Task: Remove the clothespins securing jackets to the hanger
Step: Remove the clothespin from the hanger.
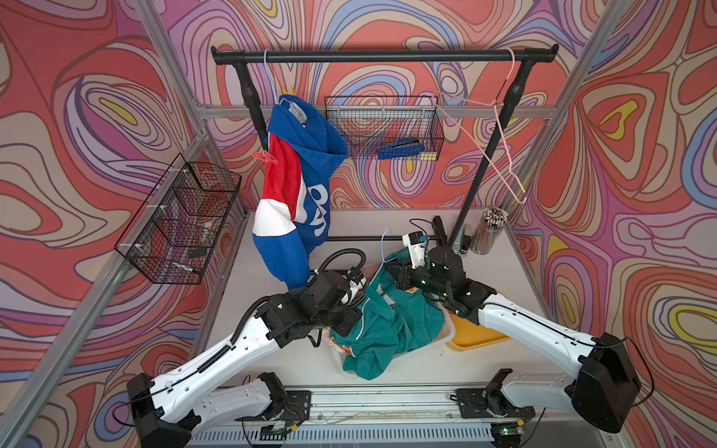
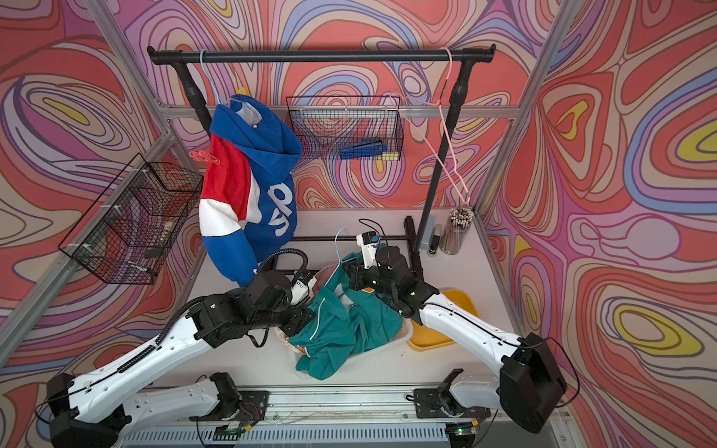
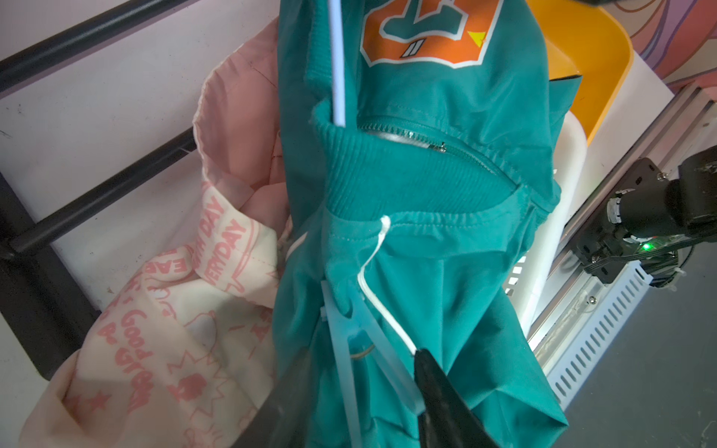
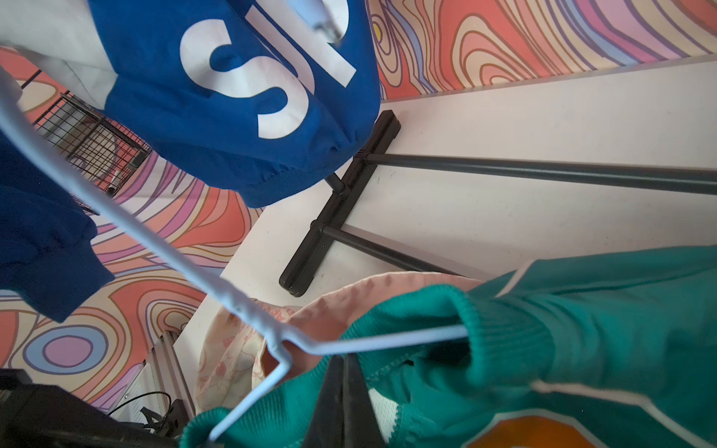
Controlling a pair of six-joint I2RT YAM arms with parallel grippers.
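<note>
Clothespin (image 3: 351, 329) on teal jacket (image 3: 446, 271) in bin (image 3: 562, 186), inside gaping left pincer (image 3: 364, 355); right pincer (image 4: 341, 364) closed.

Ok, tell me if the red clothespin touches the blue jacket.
Touching. Both top views show the red clothespin clamped on the blue jacket, at its red panel.

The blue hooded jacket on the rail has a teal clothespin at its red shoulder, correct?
No: that clothespin on the blue hooded jacket is red-orange, not teal; both top views show it. The rest holds.
</note>
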